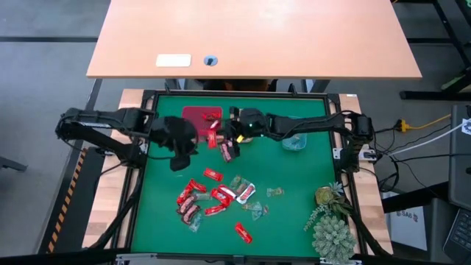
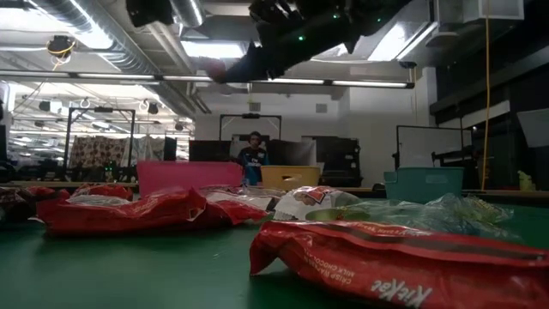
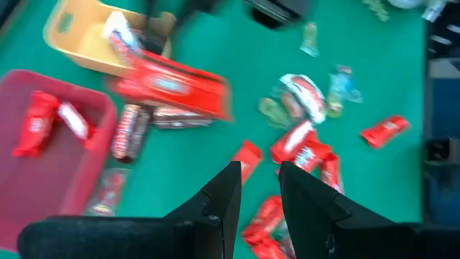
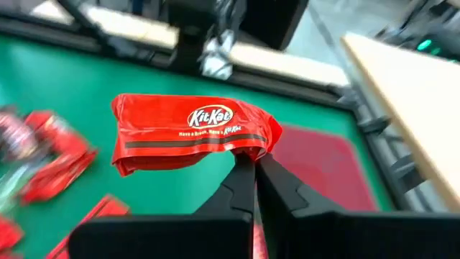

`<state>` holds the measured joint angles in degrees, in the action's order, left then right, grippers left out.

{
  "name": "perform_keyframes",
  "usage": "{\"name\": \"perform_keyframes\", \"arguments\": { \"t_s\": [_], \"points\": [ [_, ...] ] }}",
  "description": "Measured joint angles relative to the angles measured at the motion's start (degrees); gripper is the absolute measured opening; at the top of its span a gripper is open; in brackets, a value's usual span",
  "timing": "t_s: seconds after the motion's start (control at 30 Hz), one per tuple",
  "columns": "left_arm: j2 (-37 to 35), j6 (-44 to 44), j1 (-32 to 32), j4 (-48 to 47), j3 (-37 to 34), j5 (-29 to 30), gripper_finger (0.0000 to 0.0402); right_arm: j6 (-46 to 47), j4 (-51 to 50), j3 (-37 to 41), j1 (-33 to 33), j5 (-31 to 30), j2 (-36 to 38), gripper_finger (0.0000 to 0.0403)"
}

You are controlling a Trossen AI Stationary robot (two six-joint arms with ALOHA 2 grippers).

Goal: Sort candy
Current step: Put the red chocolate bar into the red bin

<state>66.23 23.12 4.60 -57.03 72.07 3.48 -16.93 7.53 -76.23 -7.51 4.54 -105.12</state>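
Note:
Red-wrapped, brown-and-white and clear greenish candy [image 1: 213,195] lies scattered on the green mat's near half. My right gripper [image 4: 255,157] is shut on one red candy bar [image 4: 190,129] and hangs over the mat's far middle, beside the red tray [image 1: 199,115]. That tray has two red candies [image 3: 36,122] in it. Two brown bars [image 3: 129,131] lie on the mat next to the tray. My left gripper [image 3: 259,171] hovers left of centre above the mat, its fingers a little apart with nothing between them. My right gripper pinches the red bar's wrapper at its long edge [image 4: 248,147], near one end, between its two fingertips. The fingers come from the table's right side, slanting slightly down. The bar sticks out sideways from the fingertips, roughly level and lifted clear of the mat.
An orange tray [image 3: 86,36] stands beside the red one, and a teal tray [image 1: 294,141] sits further right under my right arm. A spiky green plant [image 1: 331,228] is at the near right corner. Black frame rails border the mat.

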Motion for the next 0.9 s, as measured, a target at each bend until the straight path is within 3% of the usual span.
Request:
{"name": "perform_keyframes", "arguments": {
  "t_s": [0.43, 0.9],
  "points": [
    [0.3, 2.2, 10.2, 1.0, 0.0, 5.4, 0.0093, 0.0, 12.0, 0.0, -7.1, 0.1, -3.4, 0.0006],
    [0.3, 3.7, 12.5, 1.1, 0.0, 5.4, 0.0093, 0.2, 15.8, -0.1, -10.2, -0.5, -12.2, 0.0007]
  ]
}}
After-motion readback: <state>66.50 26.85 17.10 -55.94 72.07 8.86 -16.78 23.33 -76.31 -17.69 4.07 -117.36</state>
